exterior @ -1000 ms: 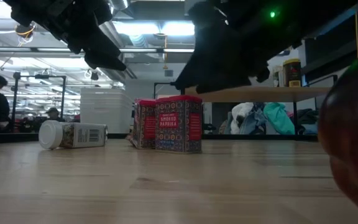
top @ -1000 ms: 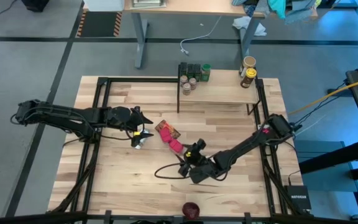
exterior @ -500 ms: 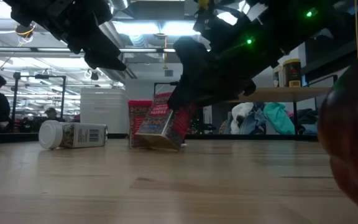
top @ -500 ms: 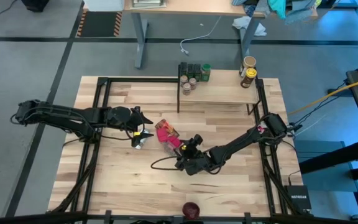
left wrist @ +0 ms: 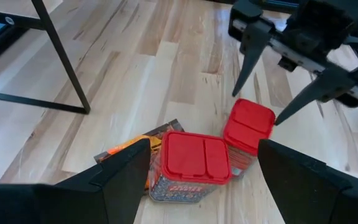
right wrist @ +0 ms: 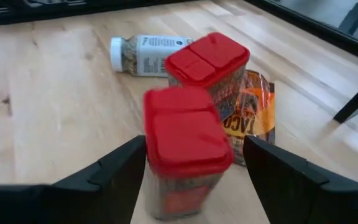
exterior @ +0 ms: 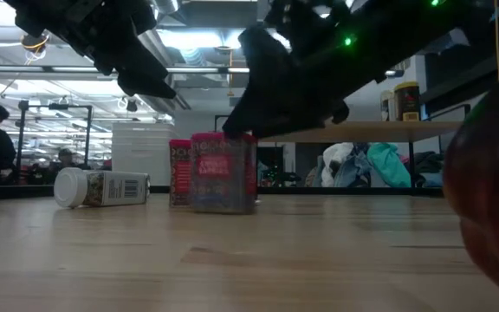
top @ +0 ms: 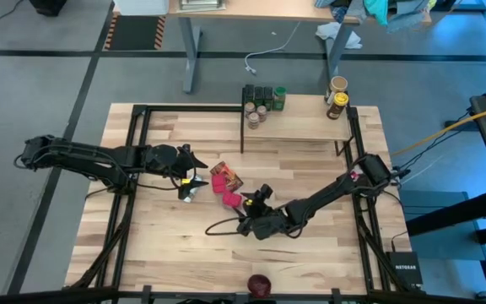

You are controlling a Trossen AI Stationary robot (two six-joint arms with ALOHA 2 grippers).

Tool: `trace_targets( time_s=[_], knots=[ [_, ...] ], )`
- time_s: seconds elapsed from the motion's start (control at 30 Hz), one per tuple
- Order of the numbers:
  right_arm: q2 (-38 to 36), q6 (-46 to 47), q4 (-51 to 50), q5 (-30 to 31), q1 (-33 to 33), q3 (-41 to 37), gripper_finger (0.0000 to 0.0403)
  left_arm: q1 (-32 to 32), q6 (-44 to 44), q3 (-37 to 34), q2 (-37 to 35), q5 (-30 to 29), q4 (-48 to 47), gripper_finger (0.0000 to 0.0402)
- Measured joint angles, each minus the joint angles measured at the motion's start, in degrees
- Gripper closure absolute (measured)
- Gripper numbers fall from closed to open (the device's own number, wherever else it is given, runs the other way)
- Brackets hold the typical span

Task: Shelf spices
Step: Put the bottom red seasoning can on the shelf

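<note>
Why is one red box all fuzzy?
In the low view, the nearer red box is smeared, likely from moving, while the white-capped bottle is sharp. In the right wrist view, that box looks soft, probably too close to the camera.

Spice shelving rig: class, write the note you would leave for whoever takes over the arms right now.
Right gripper: open, fingers either side of the nearer red-lidded tin, not visibly clamped.
Left gripper: open, holding nothing, hovering near the lying white-capped bottle.
On the tabletop: the second red-lidded tin, the orange packet behind it, and a dark red jar at the front edge.
Done: several jars stand on the shelf, a cluster at one end, two at the other.
Left: shelve both tins, the bottle, the packet and the red jar.
</note>
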Motion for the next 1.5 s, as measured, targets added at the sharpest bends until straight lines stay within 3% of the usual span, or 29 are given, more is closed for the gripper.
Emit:
trace_targets(
  time_s=[0.43, 0.57, 0.63, 0.83, 1.07, 1.27, 1.5],
  knots=[
    [-4.0, -3.2, 1.6, -8.1, -0.2, 0.0, 0.013, 0.0, 0.0, 0.0, 0.0, 0.0, 0.0, 0.0112],
    [-4.0, -2.3, 0.9, -6.2, -1.2, 0.0, 0.0126, 0.0, 0.1, 0.0, 0.0, 0.0, 0.0, 0.0112],
    [-4.0, -2.1, 0.9, -5.5, -1.4, 0.0, 0.011, 0.0, 0.2, 0.0, 0.0, 0.0, 0.0, 0.0112],
    [-4.0, -3.0, -2.7, -4.9, -1.1, 0.0, 0.0012, 0.0, 0.2, 0.0, 0.0, 0.0, 0.0, 0.0112],
    [-4.1, -4.7, -4.5, -14.7, -1.2, 0.1, 0.008, 0.0, 0.2, 0.0, 0.0, 0.0, 0.0, 0.0112],
    [-4.1, -7.7, -7.8, -8.7, -1.6, 0.1, 0.0125, 0.0, 0.3, 0.0, 0.0, 0.0, 0.0, 0.0112],
    [-4.1, -8.6, -6.4, -19.0, -5.9, -0.4, 0.0141, 0.0, 1.1, 0.0, 0.0, 0.0, 0.0, 0.0112]
  ],
)
